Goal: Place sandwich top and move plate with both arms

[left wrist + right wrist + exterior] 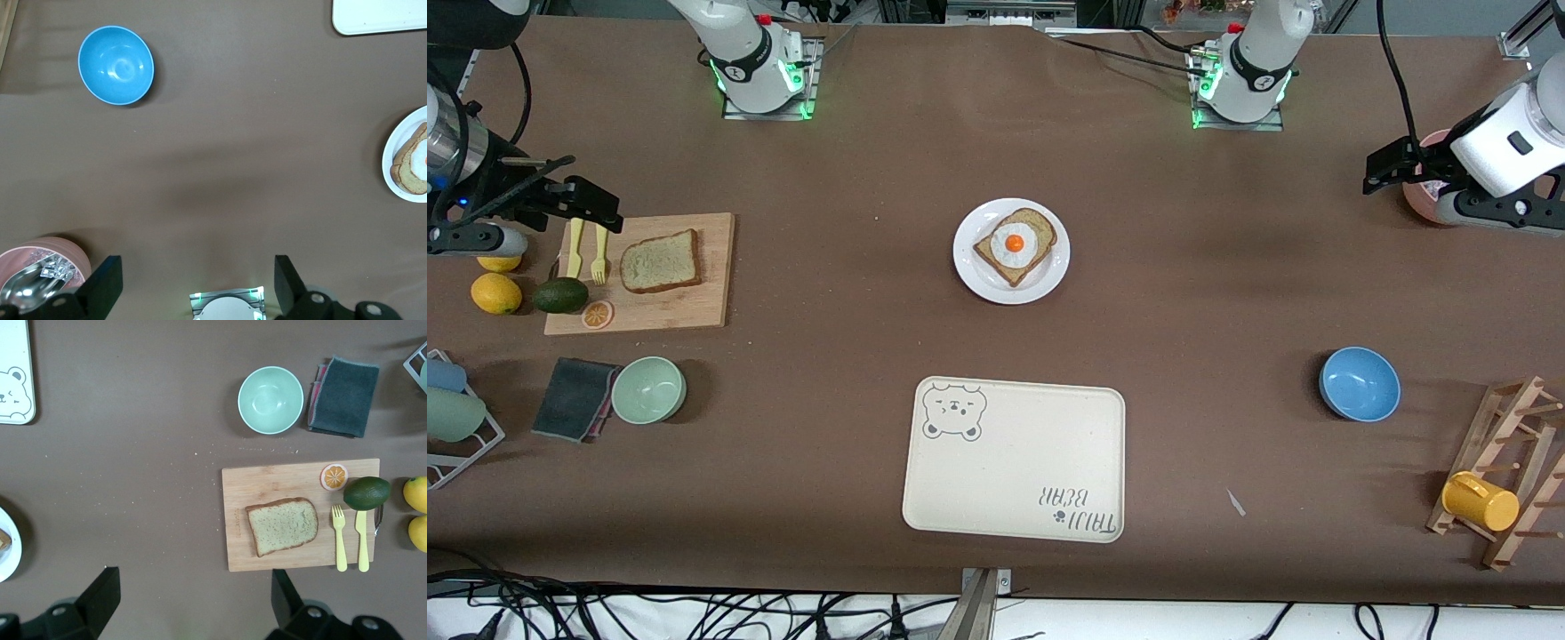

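Note:
The sandwich top (660, 261), a bare brown bread slice, lies on a wooden cutting board (694, 307) toward the right arm's end; the right wrist view shows it too (283, 525). The white plate (971, 271) sits mid-table and carries a bread slice with a fried egg (1015, 244). My right gripper (605, 209) hangs open and empty over the board's outer end, above a yellow fork and knife (587, 249). My left gripper (1374, 178) hangs open and empty over the table beside a pink bowl (1418, 191). Both wrist views show wide-apart fingers (107, 277) (103, 587).
A bear-printed tray (1014, 462) lies nearer the front camera than the plate. Avocado (561, 295), lemons (495, 293), green bowl (648, 389) and dark cloth (574, 399) crowd the board. A blue bowl (1359, 384) and a wooden rack with a yellow cup (1480, 502) stand toward the left arm's end.

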### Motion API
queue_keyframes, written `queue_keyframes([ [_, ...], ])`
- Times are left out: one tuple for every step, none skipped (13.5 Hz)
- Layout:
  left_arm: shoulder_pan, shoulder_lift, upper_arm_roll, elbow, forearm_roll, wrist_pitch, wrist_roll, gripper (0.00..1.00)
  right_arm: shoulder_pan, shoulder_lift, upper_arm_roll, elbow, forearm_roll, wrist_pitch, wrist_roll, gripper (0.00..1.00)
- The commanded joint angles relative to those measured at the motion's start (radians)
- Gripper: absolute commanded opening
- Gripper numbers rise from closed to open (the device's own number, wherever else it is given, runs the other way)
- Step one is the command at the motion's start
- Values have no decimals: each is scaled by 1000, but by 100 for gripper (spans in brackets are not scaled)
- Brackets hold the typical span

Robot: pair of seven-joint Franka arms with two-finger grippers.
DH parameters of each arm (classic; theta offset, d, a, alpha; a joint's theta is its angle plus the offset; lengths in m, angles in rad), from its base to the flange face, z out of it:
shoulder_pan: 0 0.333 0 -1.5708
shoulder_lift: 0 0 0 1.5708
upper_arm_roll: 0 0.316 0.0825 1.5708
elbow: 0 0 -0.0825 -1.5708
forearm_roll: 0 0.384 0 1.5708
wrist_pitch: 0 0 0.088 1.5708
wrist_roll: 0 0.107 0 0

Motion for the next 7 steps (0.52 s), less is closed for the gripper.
queue_keyframes([
  [4, 7, -5, 25, 9, -21, -8, 100, -8, -23, 9, -28, -9, 3, 10, 100],
  [4, 7, -5, 25, 9, -21, -8, 100, -9, -18, 9, -22, -10, 5, 5, 100],
  [4, 7, -5, 25, 9, -21, -8, 100, -9, -17, 9, -20, -10, 6, 1, 100],
  [4, 7, -5, 25, 9, -21, -8, 100, -8, -18, 9, -22, -10, 5, 2, 100],
  [4, 7, -7, 25, 9, -21, -8, 100, -8, -18, 9, -20, -10, 6, 2, 100],
  [4, 7, -7, 25, 9, -21, -10, 100, -9, -18, 9, -22, -10, 6, 2, 100],
  [4, 6, -7, 25, 9, -21, -10, 100, -9, -18, 9, -20, -10, 6, 2, 100],
])
